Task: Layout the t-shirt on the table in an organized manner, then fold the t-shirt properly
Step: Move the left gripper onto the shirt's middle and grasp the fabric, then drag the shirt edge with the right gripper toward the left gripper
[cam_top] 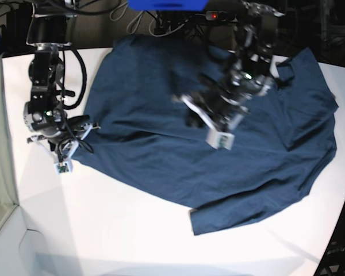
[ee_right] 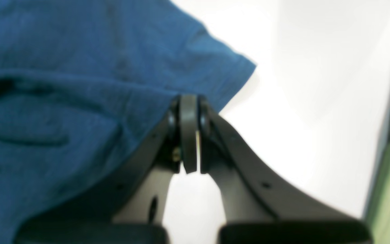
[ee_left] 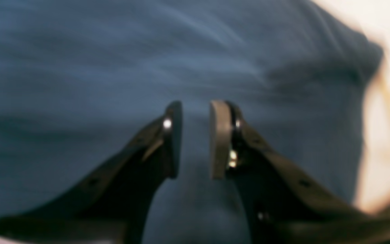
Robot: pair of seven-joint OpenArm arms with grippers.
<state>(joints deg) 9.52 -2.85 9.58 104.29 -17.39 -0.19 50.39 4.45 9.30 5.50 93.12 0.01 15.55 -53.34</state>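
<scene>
Bare white bench (cam_top: 103, 230) fills the near side of the base view, with plenty of open room in front of the t-shirt (cam_top: 161, 115), which lies spread across the middle and far part, one sleeve corner pointing toward the near edge and its far right side close to the curved rim. No writing or label can be read on the cloth from any view. Over the shirt's middle hangs the left hand (ee_left: 195, 139), its two pads standing a little apart with blue cloth showing between and below them; whether they touch it I cannot tell. At the shirt's left border, the right hand (ee_right: 189, 135) is pressed together, holding nothing
</scene>
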